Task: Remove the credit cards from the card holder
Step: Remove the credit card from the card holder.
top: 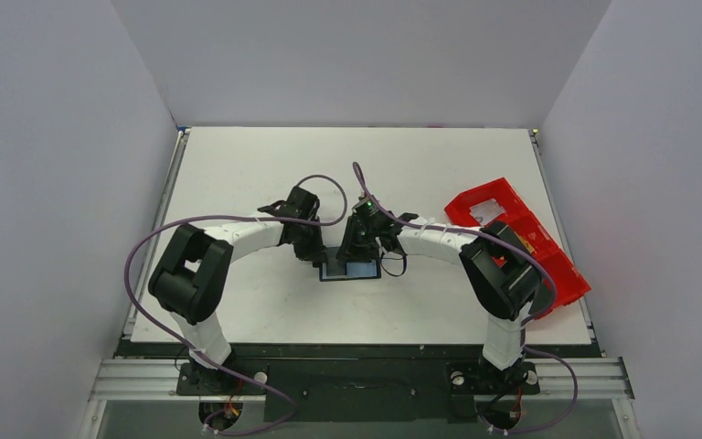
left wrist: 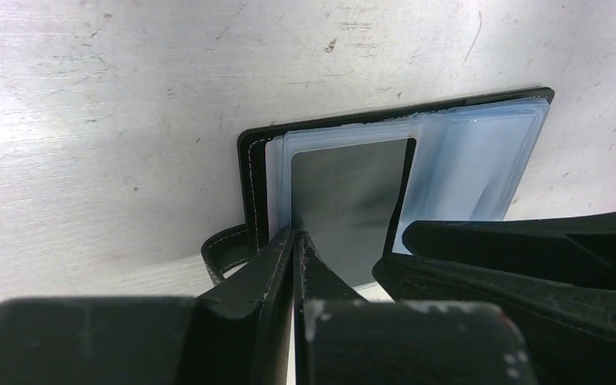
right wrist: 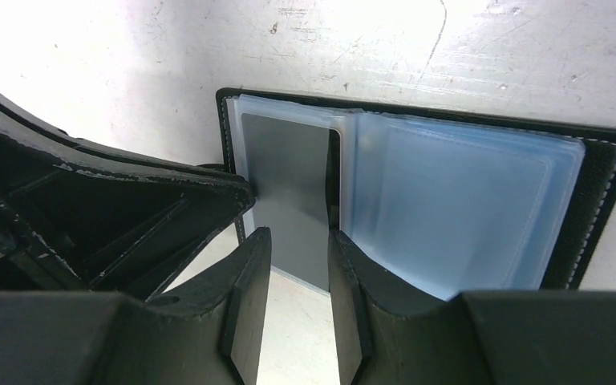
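a pale grey wall [top: 55, 183] closes the left side, with another at the back and one on the right. the white bench [top: 265, 165] is scuffed and scratched, and a metal rail [top: 128, 380] runs along its near edge. the left arm [top: 228, 240] reaches toward the middle. its jaws are clenched tight at the near left edge of the card holder [top: 350, 270], by the closing tab [left wrist: 224, 253]. whether they pinch anything cannot be told. the holder lies open and flat near the bench's centre, between the two arms, its clear sleeves [right wrist: 457, 208] fanned. a dark grey card [right wrist: 289, 192] lies inside the left sleeve. the right arm's [top: 448, 242] jaws stand part-way apart, released, straddling that card. a red tray [top: 512, 219] sits at the bench's right edge.
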You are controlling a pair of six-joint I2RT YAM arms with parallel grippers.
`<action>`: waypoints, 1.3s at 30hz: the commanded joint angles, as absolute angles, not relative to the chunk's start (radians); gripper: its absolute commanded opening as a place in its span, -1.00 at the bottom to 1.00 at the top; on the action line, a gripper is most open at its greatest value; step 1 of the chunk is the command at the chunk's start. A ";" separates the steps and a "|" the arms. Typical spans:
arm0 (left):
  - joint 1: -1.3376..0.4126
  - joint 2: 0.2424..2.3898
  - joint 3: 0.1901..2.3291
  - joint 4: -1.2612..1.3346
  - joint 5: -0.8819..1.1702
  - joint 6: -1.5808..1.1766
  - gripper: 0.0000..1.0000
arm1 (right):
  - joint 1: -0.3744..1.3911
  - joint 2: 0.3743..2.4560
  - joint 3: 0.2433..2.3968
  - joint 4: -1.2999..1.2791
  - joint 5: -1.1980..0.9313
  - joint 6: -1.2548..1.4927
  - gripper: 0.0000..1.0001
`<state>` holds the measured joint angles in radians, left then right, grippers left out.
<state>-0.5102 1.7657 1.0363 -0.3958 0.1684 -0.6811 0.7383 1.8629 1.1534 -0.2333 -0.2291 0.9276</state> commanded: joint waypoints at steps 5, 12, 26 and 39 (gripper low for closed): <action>-0.542 1.812 1.052 -0.367 0.171 -0.702 -1.00 | 0.718 1.891 1.113 -0.174 -0.231 0.937 -0.43; -0.545 1.827 1.054 -0.379 0.158 -0.709 -1.00 | 0.694 1.862 1.069 -0.162 -0.223 0.935 -0.44; -0.562 1.844 1.077 -0.370 0.184 -0.720 -1.00 | 0.690 1.873 1.037 -0.081 -0.275 0.964 -0.47; -0.569 1.882 1.072 -0.383 0.171 -0.737 -1.00 | 0.620 1.829 0.868 0.218 -0.376 1.069 -0.49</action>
